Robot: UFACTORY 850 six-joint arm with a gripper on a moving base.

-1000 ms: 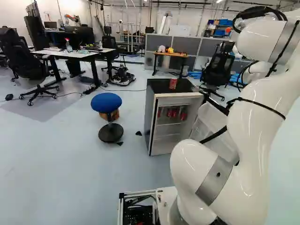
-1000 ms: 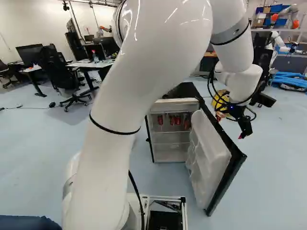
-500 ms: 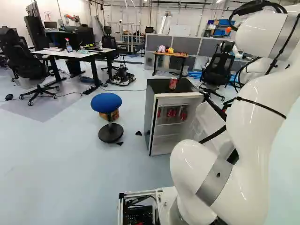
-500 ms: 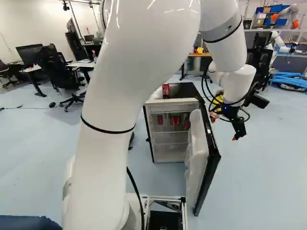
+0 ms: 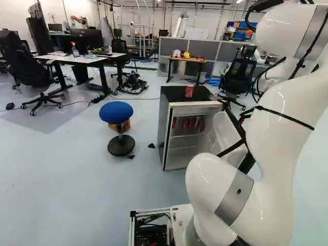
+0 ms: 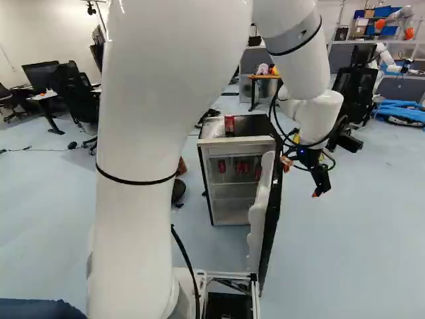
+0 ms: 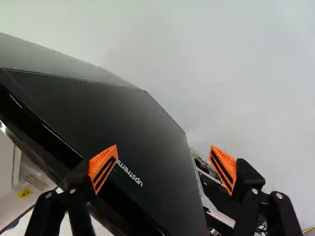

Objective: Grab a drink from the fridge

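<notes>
The claw (image 7: 163, 169) was spread wide, with nothing gripped between its orange pads (image 7: 102, 166). It was set on the outer side of the fridge door (image 6: 269, 226), close beside the dark panel; whether the panel was touched could not be told. The fridge (image 6: 240, 147) stood open, and several red cans (image 6: 243, 167) could be seen on its upper shelf. Another can (image 6: 229, 124) was placed upright on top. A drink had already been taken out. The step in hand was judged to be the handling of the door, with the grasp itself already done. Next, the claw would need to swing the door the rest of the way shut.
</notes>
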